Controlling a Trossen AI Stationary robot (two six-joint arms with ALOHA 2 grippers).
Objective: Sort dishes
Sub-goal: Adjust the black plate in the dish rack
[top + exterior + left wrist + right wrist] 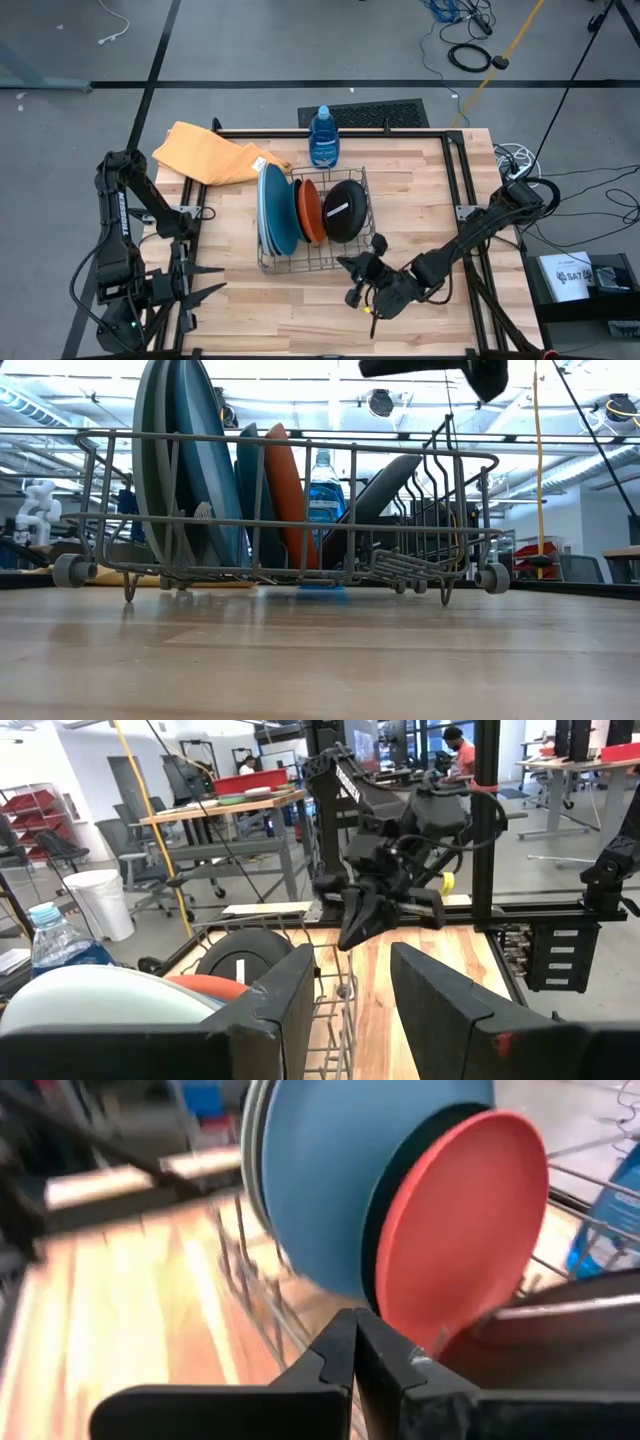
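Now | right end effector (352, 282): closed, empty | plates (300, 212): racked just beyond it

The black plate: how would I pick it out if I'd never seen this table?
Find the wire rack in the middle of the wooden table. Plates stand in a row inside; the black plate is last, beside the orange plate. It alone is black and leans over.

Six plates (300, 210) stand in one rack (355, 250) at frame centre; one bottle (322, 138) and one cloth (212, 154) lie above it.
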